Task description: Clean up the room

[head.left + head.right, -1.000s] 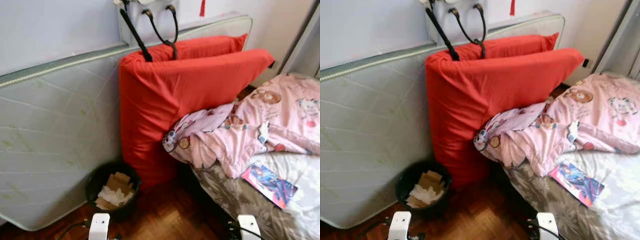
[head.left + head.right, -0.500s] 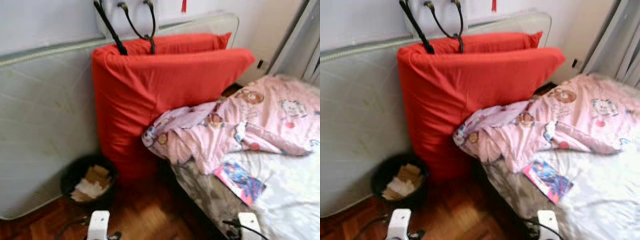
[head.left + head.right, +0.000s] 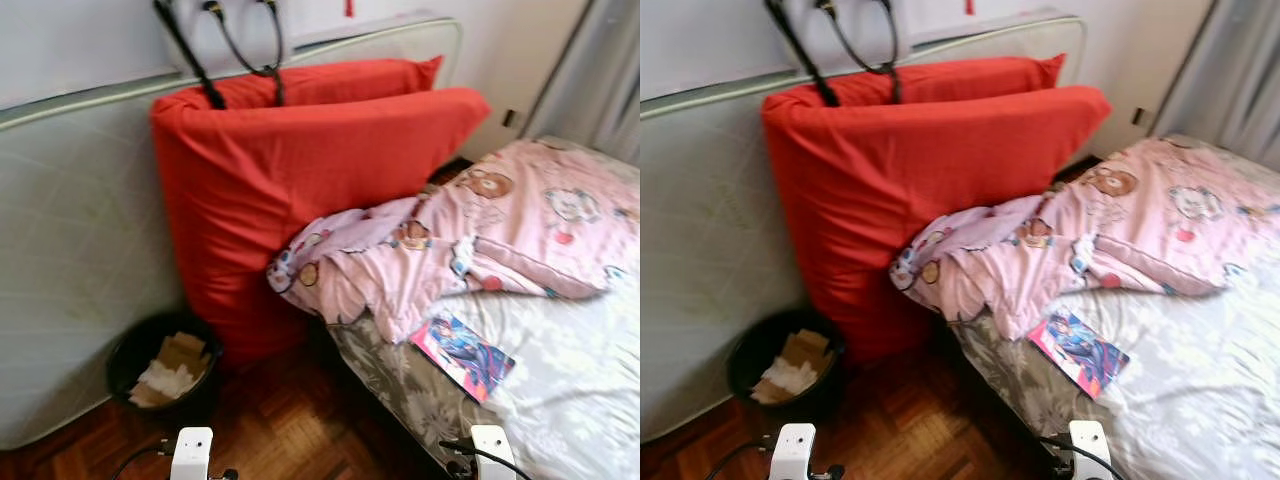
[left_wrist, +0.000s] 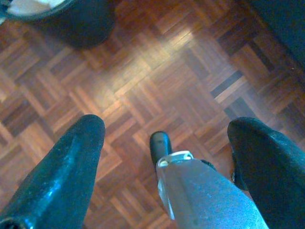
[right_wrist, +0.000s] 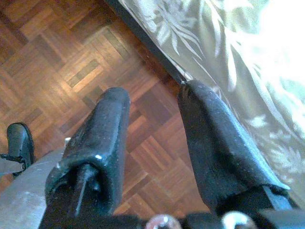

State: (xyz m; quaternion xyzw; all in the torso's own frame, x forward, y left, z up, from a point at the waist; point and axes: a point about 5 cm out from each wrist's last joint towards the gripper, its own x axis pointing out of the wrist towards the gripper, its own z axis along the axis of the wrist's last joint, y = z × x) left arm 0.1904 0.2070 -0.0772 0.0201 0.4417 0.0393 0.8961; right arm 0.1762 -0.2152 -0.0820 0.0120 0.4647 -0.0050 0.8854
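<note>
A colourful booklet (image 3: 462,356) lies on the bed (image 3: 570,400), just below a rumpled pink blanket (image 3: 470,250) that spills off the bed's corner toward nine o'clock. Beyond it, at eleven o'clock, a big red cushion (image 3: 300,180) leans on an upright mattress (image 3: 70,260), and a black waste bin (image 3: 160,365) of paper scraps sits on the parquet floor (image 3: 290,430) at eight o'clock.

Both arms hang low and idle: the left end effector (image 4: 167,143) and the right end effector (image 5: 152,133) each have their fingers spread, empty. This looks like the approach step; next likely calls for stepping closer and reaching for the booklet or blanket.
</note>
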